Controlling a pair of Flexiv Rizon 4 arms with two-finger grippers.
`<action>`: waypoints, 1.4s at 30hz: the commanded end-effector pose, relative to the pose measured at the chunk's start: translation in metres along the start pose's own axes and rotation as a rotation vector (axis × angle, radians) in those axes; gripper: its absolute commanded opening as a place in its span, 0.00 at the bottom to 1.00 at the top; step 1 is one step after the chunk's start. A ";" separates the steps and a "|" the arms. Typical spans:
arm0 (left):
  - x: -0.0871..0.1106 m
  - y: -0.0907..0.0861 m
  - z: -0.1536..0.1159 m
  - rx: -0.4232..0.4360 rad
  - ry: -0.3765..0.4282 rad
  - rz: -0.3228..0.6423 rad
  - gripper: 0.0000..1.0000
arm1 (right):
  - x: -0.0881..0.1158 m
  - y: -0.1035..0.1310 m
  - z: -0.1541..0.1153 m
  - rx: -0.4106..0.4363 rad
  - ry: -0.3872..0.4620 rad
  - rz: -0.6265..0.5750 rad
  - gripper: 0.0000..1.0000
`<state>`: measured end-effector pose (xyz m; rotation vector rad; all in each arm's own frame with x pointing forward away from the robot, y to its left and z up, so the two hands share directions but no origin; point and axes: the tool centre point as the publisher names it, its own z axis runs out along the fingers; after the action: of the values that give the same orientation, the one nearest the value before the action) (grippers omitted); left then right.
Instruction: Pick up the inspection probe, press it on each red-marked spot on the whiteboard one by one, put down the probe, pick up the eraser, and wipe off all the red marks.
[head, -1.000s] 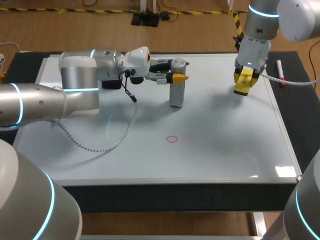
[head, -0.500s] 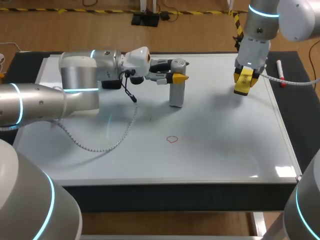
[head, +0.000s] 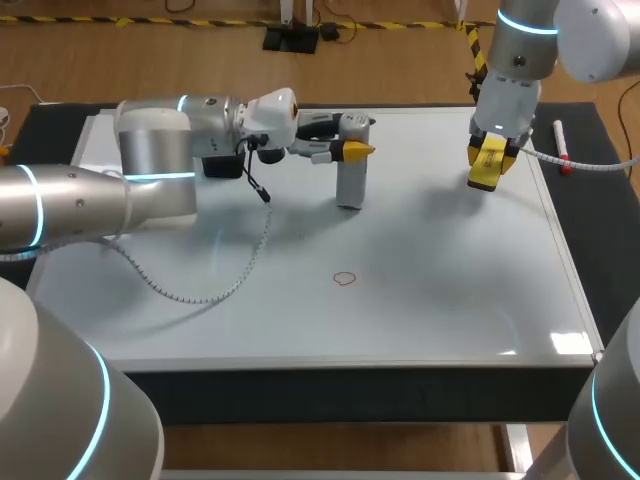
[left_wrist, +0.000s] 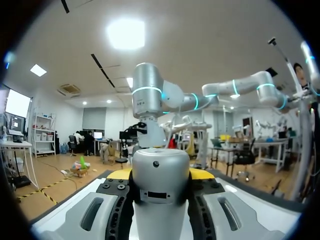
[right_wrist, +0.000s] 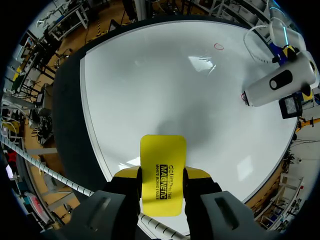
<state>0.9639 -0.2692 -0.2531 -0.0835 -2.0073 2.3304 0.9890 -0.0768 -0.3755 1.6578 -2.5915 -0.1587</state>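
White glossy board (head: 450, 300), red circle (head: 345, 279) near middle, probe (head: 351, 180) upright, eraser (head: 486, 165) aloft

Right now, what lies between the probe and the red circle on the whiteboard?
Nothing lies there. In the head view, the stretch of whiteboard between the upright probe and the red circle is bare.

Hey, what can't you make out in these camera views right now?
Left wrist view: the inspection probe hides its own tip and contact spot.
Right wrist view: the red mark is too small to judge.
Right wrist view: the eraser hides its own far face.
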 end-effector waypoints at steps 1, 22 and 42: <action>0.007 -0.020 -0.016 -0.016 -0.032 0.014 0.00 | 0.000 -0.001 -0.001 0.001 0.005 -0.001 0.00; 0.024 -0.076 -0.163 0.003 -0.260 0.100 0.00 | 0.000 -0.001 -0.001 0.001 0.005 -0.001 0.00; 0.053 -0.095 -0.279 -0.015 -0.462 0.147 0.00 | 0.000 -0.001 -0.001 0.001 0.005 -0.001 0.00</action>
<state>0.9481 0.0120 -0.2035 0.2442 -2.2533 2.5824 0.9890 -0.0768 -0.3756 1.6579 -2.5916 -0.1587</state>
